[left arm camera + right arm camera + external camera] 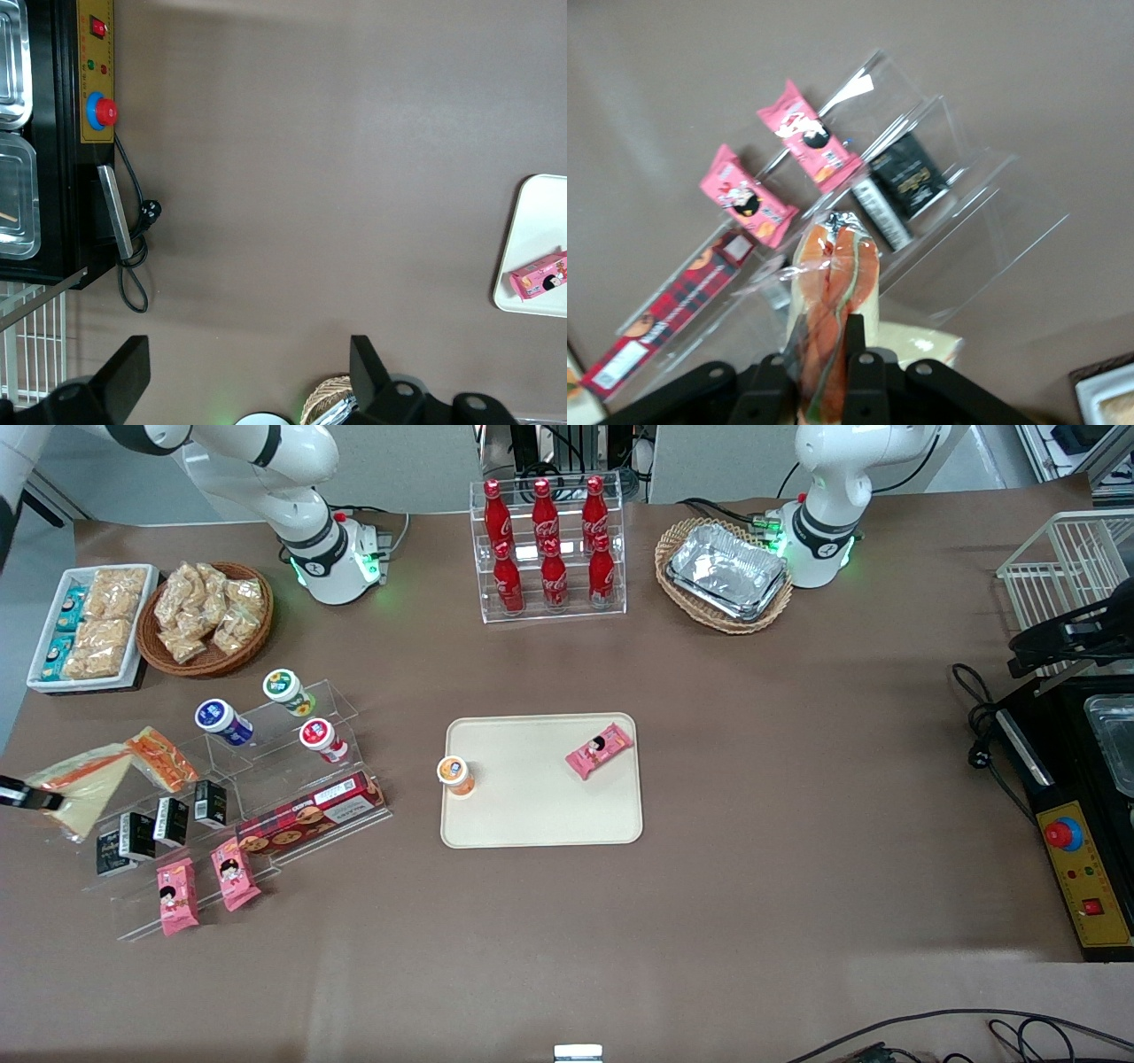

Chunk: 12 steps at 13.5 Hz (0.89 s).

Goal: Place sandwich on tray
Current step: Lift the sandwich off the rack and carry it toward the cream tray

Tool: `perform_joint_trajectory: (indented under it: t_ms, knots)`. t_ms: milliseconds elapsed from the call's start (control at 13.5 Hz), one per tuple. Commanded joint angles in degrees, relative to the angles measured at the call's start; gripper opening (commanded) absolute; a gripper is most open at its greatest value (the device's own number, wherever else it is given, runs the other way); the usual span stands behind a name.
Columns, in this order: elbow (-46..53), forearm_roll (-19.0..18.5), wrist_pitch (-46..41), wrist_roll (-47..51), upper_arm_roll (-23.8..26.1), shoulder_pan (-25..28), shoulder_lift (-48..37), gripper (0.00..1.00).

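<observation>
The gripper (pixel 818 372) pinches the sandwich (pixel 833 292) by its filling edge, lifted above the acrylic display stand (pixel 257 797) at the table's working-arm end. Soft and slick-wrapped, it could sag; the tray (pixel 540 815) waits mid-table.

Setting: robot lab bench dressed as a mock snack shop, brown-covered table (pixel 762 779) with two white arm bases (pixel 341 558) bolted at its farther edge, cables trailing. Shop-style stock: clear tiered rack of red cola bottles (pixel 549 549), acrylic stepped display (pixel 292 779) with yoghurt cups, biscuit box and pink snack packets, wicker baskets of snacks (pixel 208 615) and foil trays (pixel 726 571). Lab markers: yellow control panel with red emergency-stop button (pixel 1063 834) at the parked arm's end; the pincer (pixel 818 376) clamps a wrapped sandwich (pixel 833 301) above the display.
</observation>
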Motion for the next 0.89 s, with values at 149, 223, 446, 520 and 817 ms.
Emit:
perform_joint_trajectory:
  t_ms: [149,223,446,520,817]
  knots:
    - [0.53,-2.46,-6.37,22.26,-0.18,10.19,-3.33,0.00]
    - [1.14,-2.19,-6.90,26.04,-0.09,11.95,-3.42,0.00]
    - [1.41,-1.58,-7.78,39.04,0.08,17.39,-3.51,0.00]
    - [1.41,-1.58,-7.78,43.52,0.17,19.33,-3.51,0.00]
    - [1.41,0.79,-6.30,58.73,1.83,24.44,-3.25,0.00]
